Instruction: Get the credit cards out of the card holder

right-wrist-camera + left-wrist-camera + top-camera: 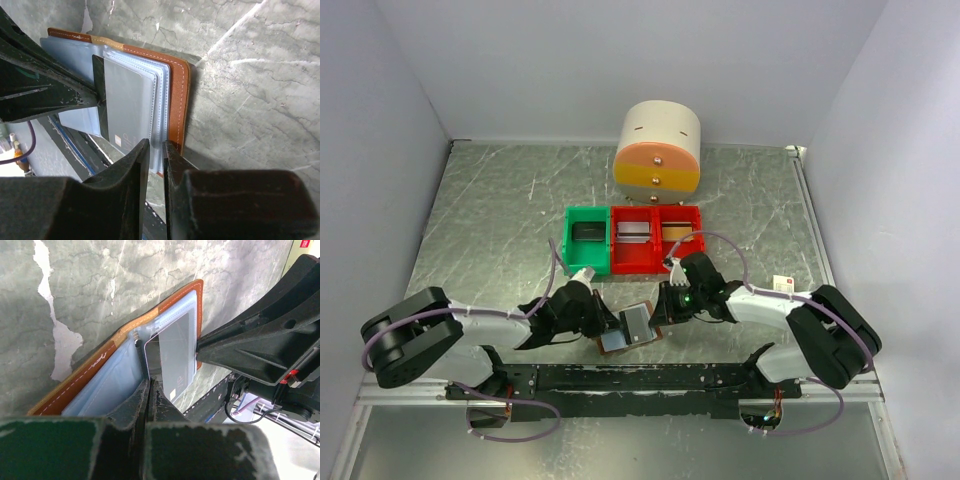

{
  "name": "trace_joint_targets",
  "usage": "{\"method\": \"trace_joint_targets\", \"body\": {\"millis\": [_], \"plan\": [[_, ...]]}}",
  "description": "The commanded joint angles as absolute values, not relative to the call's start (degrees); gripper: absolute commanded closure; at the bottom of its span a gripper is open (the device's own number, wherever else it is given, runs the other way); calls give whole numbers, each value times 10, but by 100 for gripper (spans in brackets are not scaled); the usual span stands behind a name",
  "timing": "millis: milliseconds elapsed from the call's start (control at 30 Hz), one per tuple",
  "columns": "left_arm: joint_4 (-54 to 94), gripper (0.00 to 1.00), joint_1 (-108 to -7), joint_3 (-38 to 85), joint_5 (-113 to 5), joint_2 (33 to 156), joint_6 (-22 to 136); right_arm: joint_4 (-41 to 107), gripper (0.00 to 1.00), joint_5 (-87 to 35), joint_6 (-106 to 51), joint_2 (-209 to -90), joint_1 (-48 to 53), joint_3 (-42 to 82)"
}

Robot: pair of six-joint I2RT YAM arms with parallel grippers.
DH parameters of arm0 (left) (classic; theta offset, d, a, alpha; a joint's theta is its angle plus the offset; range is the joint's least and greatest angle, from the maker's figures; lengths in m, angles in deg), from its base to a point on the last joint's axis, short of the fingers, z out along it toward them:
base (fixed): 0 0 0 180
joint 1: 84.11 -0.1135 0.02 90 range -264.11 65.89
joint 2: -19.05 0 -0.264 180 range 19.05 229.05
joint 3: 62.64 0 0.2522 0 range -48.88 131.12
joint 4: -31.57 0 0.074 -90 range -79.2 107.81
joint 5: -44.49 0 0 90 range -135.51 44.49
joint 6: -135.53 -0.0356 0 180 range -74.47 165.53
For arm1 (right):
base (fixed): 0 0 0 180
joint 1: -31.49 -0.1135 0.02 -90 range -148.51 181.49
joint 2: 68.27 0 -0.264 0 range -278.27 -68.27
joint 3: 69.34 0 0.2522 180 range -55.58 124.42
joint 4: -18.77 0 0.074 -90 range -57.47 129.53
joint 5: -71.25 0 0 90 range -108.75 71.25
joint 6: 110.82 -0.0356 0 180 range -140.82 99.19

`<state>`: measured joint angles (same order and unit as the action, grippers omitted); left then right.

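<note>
1. Top external view: the card holder (pixel 632 328) is spread open at the near edge of the table (pixel 500 230), right between the two arms. Whether it rests fully flat I cannot tell.
2. The left end effector (pixel 607 323) reaches in from the holder's left side and the right end effector (pixel 658 308) from its right. Both tips are at the holder.
3. Left wrist view: the left fingers (pixel 140 405) are pinched tight together on the near edge of a pale grey credit card (pixel 172 352). The card lies on the holder's pale blue-grey panels, and one edge pokes out past the clear sleeves.
4. Right wrist view: the right fingers (pixel 130 170) stand narrow, clamped across the holder's edge. The edge of the clear sleeves sits between them.
5. Further back on the table a green bin (pixel 588 238) and two red bins (pixel 656 238) stand in a row, side by side.
6. Behind them, by the back wall, stands a round cream-and-orange drawer unit (pixel 658 150).
</note>
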<state>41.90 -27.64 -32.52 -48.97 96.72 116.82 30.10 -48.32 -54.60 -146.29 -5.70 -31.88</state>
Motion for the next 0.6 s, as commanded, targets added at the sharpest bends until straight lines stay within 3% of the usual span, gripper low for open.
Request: {"method": "trace_joint_targets", "body": {"millis": [0,367,567], "plan": [[379,93,-272,-331,-470,949,1152,332,82,-444,-536,-1456,-57,-317],[366,93,-272,-323,-477,943,1147,321,78,-442,-579,-1371,-58,-287],[368,93,-272,-322,-477,944,1149,249,76,-492,-583,-1428,-92,-285]]}}
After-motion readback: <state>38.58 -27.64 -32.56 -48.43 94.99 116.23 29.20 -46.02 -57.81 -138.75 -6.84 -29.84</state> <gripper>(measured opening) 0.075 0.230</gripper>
